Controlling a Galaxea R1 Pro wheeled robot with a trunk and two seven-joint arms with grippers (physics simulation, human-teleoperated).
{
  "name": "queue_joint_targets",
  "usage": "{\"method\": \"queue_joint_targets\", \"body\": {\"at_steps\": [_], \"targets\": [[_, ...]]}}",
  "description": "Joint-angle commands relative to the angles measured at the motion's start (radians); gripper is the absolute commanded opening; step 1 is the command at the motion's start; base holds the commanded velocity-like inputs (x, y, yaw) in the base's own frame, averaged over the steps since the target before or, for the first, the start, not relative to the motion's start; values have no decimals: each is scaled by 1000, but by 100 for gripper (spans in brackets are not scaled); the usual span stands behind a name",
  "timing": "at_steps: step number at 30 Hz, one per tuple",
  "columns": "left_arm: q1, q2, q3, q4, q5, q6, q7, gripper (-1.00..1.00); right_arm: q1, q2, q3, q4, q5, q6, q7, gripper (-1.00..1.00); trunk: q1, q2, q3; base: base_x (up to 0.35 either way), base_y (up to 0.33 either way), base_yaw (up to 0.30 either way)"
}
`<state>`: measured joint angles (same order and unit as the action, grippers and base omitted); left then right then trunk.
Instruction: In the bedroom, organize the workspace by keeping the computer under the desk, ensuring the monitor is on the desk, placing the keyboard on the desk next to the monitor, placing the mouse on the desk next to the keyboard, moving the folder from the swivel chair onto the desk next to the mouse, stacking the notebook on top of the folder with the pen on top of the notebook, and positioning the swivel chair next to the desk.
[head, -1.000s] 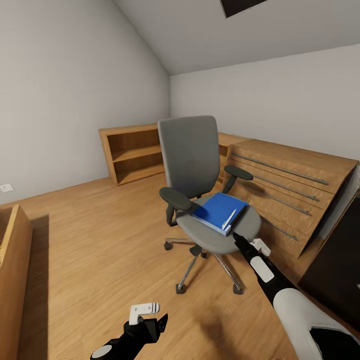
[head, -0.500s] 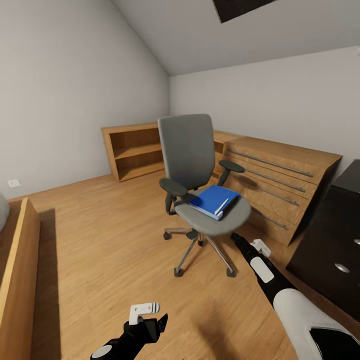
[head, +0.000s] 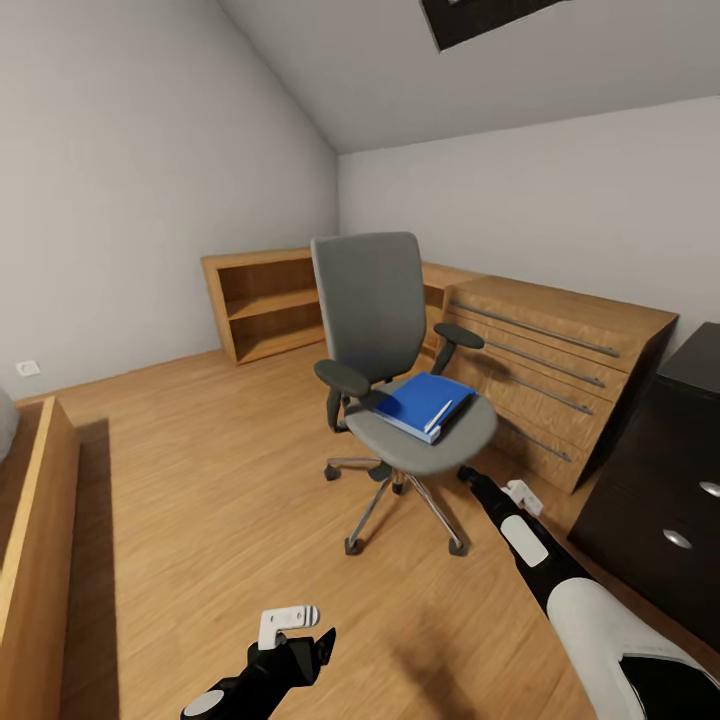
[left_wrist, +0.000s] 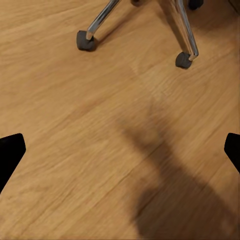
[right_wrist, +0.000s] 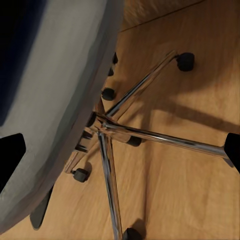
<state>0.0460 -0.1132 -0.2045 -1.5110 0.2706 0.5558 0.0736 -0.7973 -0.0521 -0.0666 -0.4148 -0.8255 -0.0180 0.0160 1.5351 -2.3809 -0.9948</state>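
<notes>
The grey swivel chair (head: 376, 310) stands mid-room on the wooden floor. On its seat lies a blue folder (head: 415, 400) with a white pen (head: 437, 415) on top; I cannot tell whether a notebook is part of that blue stack. My right gripper (head: 468, 476) is open, low by the seat's front edge, empty. The right wrist view looks under the seat (right_wrist: 55, 100) at the chrome legs (right_wrist: 150, 135) and castors. My left gripper (head: 318, 642) hangs open over bare floor, with two chair castors (left_wrist: 86, 40) ahead of it.
A wooden dresser (head: 560, 345) with metal rails stands right behind the chair. A black cabinet (head: 665, 480) is at the far right. A low open bookshelf (head: 262, 305) lines the back wall. A wooden bed frame (head: 40, 520) borders the left. Open floor lies between.
The whole view has drawn back and turned right, so the chair looks smaller and more of the black cabinet shows. Both arms keep their place in the picture.
</notes>
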Motion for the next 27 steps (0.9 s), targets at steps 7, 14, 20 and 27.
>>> {"method": "queue_joint_targets", "body": {"at_steps": [7,14,20,27], "targets": [[0,0,-1,-2,11,5,8,100,0,0,-1,4,-11,-2,1,100,-27,49,21,0,0,0],[0,0,5,-2,12,8,9,100,0,1,0,14,-12,-2,1,100,-54,98,43,0,0,0],[0,0,5,-1,12,9,9,100,0,3,0,12,-12,-2,-2,100,-77,140,62,0,0,0],[0,0,4,45,9,6,83,100,0,-1,-1,85,-11,-142,-1,100,-104,189,84,0,0,0]]}}
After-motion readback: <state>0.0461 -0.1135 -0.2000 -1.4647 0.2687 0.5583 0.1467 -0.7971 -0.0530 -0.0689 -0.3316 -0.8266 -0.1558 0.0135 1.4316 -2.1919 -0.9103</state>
